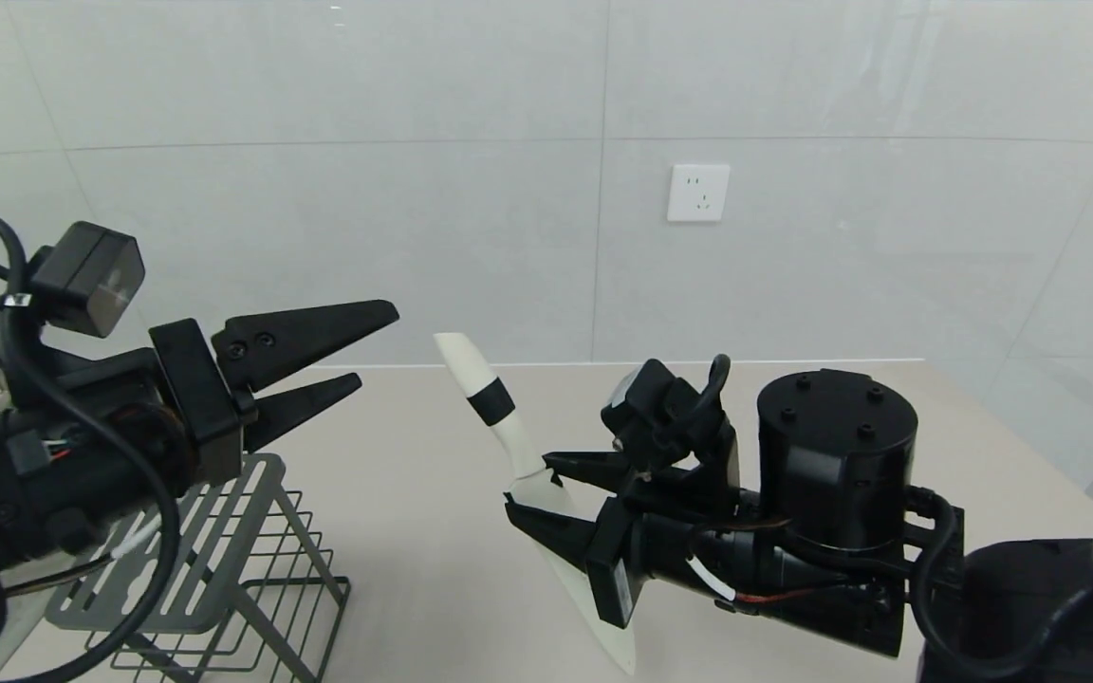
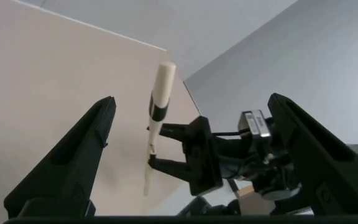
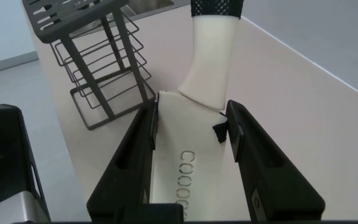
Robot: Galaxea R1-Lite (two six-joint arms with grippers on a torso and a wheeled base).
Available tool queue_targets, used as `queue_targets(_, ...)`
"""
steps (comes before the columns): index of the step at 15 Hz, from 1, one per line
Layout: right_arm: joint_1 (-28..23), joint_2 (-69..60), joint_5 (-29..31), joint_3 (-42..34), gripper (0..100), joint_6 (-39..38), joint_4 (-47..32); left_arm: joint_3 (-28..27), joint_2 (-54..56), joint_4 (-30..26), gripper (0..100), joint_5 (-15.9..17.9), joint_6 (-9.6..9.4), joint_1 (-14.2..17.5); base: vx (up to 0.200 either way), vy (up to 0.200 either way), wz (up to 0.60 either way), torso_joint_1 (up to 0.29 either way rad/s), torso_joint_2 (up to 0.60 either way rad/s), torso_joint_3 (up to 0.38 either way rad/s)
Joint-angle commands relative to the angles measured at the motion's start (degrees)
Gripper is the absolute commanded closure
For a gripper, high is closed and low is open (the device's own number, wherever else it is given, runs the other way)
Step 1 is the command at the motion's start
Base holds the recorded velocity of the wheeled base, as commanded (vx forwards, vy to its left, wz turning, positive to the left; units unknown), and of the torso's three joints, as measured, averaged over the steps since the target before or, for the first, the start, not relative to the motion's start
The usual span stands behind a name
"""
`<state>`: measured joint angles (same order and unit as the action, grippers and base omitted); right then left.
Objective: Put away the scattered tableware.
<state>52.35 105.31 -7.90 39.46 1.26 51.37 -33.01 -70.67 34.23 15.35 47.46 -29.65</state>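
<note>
Right end effector (image 1: 527,484) clamps white utensil (image 1: 494,398) at the blade-handle joint, tilted above worktop (image 1: 414,512), left end effector (image 1: 376,346) wide and empty; best to bring left one onto handle, close it, then release right.

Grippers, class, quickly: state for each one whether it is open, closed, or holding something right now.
Left gripper: open, holding nothing.
Right gripper: closed on the white utensil.
</note>
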Motion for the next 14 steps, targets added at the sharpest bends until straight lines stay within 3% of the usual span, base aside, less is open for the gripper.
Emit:
queue_targets(1, 0.04, 0.15, 0.08, 0.53, 100, -0.03, 0.13, 1.37, -2.98, 1.72, 0, -0.05, -2.37, -0.24, 0.0, 0.0, 0.0, 0.0, 0.0, 0.0)
queue_targets(2, 0.04, 0.42, 0.08, 0.88, 100, -0.11, 0.04, 2.69, -3.86, 3.83, 0, -0.05, -4.39, -0.24, 0.0, 0.0, 0.0, 0.0, 0.0, 0.0)
queue_targets(6, 0.39, 2.09, 0.08, 3.17, 100, -0.11, 0.04, 4.71, -7.91, 13.05, 0, -0.32, -4.66, -1.64, 0.0, 0.0, 0.0, 0.0, 0.0, 0.0)
queue_targets(8, 0.83, 3.05, 0.17, 4.48, 100, -0.2, 0.04, 4.89, -9.31, 14.02, 0, -0.67, -5.09, -4.01, 0.0, 0.0, 0.0, 0.0, 0.0, 0.0)
queue_targets(10, 1.62, 3.93, 0.17, 5.36, 100, -0.2, 0.04, 4.89, -11.16, 15.34, 0, -0.85, -6.24, -4.19, 0.0, 0.0, 0.0, 0.0, 0.0, 0.0)
queue_targets(14, 3.55, 4.29, 0.25, 6.42, 100, -0.73, 0.04, 4.89, -14.41, 20.52, 0, -3.57, -6.33, -4.45, 0.0, 0.0, 0.0, 0.0, 0.0, 0.0)
